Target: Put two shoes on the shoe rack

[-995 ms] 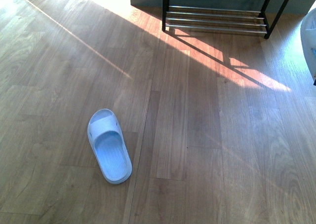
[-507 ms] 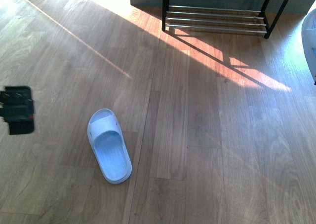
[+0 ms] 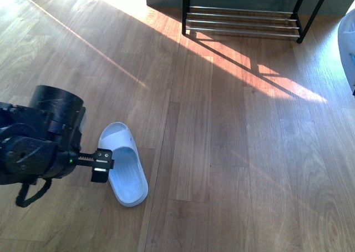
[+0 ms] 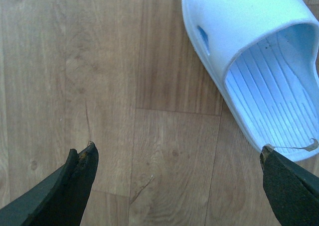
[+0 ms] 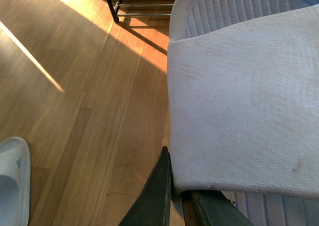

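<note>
No writing, brand mark, number or sign can be read in any view. The slide sandal on the floor (image 3: 123, 164) shows only moulded ridges on its footbed. The strap of the second slide sandal (image 5: 239, 101), seen in the right wrist view, is plain.
</note>
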{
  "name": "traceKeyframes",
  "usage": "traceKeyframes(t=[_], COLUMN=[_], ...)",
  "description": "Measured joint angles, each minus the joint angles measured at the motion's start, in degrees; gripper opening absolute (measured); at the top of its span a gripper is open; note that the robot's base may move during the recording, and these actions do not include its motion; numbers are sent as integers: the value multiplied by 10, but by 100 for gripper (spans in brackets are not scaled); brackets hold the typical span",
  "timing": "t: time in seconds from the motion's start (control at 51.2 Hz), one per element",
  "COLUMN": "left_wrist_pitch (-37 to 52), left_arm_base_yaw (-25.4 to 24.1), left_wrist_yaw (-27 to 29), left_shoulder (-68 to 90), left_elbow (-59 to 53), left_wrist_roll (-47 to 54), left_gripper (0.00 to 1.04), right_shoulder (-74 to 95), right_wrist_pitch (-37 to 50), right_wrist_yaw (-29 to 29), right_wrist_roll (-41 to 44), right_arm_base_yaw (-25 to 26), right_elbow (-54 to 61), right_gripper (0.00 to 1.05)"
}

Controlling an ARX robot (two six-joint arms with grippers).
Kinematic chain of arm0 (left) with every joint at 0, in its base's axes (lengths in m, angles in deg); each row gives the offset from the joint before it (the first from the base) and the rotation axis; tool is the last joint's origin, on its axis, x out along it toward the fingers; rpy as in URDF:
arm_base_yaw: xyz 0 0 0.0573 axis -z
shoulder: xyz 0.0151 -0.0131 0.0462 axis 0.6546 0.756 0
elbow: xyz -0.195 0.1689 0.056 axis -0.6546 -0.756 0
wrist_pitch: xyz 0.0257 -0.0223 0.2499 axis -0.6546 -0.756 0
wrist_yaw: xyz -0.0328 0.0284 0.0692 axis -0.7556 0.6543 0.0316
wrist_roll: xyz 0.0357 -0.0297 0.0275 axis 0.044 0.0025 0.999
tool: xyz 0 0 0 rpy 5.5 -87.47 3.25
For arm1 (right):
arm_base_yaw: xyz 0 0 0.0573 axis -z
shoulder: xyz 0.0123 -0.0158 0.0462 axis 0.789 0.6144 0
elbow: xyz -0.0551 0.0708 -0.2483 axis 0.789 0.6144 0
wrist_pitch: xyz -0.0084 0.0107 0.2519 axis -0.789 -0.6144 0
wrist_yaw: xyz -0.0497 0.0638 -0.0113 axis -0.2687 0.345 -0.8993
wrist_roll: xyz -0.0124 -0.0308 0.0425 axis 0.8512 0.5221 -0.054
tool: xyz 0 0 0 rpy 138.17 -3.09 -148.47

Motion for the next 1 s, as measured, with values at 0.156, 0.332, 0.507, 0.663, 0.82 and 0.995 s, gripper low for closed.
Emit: traceKeyframes(t=[0.156, 0.332, 0.507, 0.663, 0.82, 0.995], left_wrist_pitch=[-18, -27, -23, -22, -26, -33], left_arm_base_yaw=[7, 11, 15, 17, 17, 17], left_wrist_yaw=[-1, 5, 10, 15, 33, 35], left_shoulder=[82, 173, 214, 239, 256, 274], left_elbow=[77, 153, 199, 240, 272, 303], left_wrist_roll=[-3, -38, -55, -67, -81, -92], left_gripper=[95, 95, 95, 95, 95, 89], right_shoulder=[0, 0, 0, 0, 0, 0], right_wrist_pitch=[0, 0, 0, 0, 0, 0], right_wrist_yaw=[0, 0, 0, 0, 0, 0], right_wrist_roll=[0, 0, 0, 0, 0, 0], right_arm_base_yaw=[0, 0, 0, 0, 0, 0], right_elbow=[0, 0, 0, 0, 0, 0], right_gripper=[2, 2, 2, 2, 2, 2])
